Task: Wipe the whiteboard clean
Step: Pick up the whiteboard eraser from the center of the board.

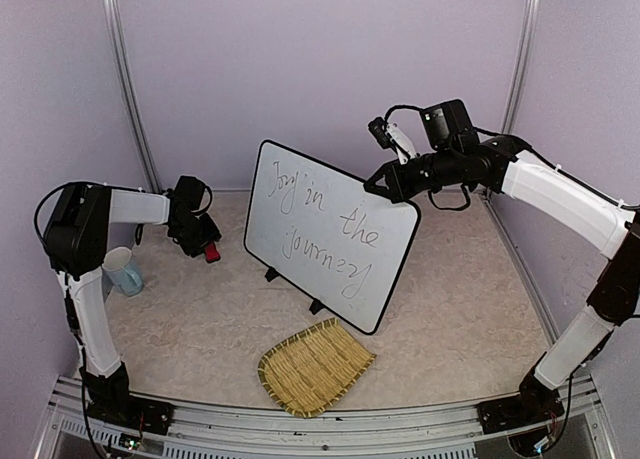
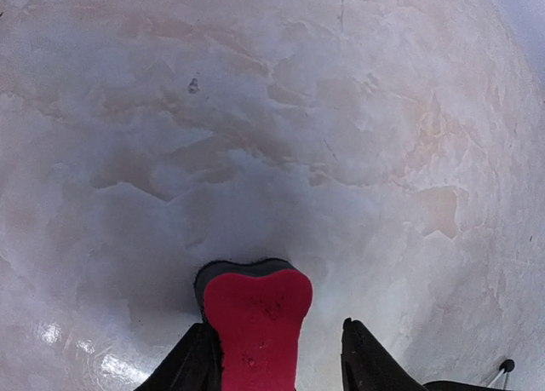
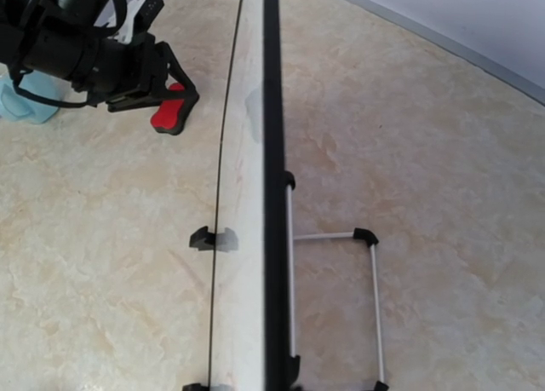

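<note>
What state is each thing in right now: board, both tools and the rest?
whiteboard: upright on its stand, covered in writing, nothing wiped.
eraser: between the left tool's open fingers, away from the whiteboard.
left tool: closing on the eraser.
right tool: at the whiteboard's top corner; grip unclear.
cup: upright, near the left arm.
mat: lying flat in front of the whiteboard.
</note>
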Motion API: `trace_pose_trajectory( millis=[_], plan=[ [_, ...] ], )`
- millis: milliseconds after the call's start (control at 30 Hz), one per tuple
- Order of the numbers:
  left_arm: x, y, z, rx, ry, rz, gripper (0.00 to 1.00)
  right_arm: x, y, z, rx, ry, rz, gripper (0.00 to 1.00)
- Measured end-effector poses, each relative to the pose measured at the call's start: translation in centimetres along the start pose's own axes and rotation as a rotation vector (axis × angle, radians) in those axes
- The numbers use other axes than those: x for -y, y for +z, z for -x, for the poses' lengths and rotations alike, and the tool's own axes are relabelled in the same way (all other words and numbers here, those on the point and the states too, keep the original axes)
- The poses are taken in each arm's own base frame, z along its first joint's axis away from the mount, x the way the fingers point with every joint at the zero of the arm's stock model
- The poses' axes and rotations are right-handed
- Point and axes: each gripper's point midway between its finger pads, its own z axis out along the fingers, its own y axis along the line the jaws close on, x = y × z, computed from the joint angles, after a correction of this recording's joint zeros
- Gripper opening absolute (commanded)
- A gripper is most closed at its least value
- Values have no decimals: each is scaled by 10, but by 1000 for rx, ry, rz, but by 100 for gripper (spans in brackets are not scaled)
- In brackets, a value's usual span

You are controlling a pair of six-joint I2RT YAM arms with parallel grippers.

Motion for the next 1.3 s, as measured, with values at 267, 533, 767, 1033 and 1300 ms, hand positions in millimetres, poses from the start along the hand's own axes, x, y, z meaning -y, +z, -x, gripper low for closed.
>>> trace_pose_trajectory(
  millis=[267,533,767,1033,1300],
  plan=[
    [-1,1,-5,-19,38,5,50,1,0,0,1,0,-5,0],
    [-3,1,-10,-36,91,24,47,1,0,0,1,0,-5,0],
    [2,5,-8,-41,119,25,46,1,-1,0,1,0,-6,0],
    [5,6,-9,-48,140,27,43,2,-1,-1,2,3,-13,0],
    [4,6,-11,-55,155,31,40,2,-2,-1,3,3,-16,0]
  ],
)
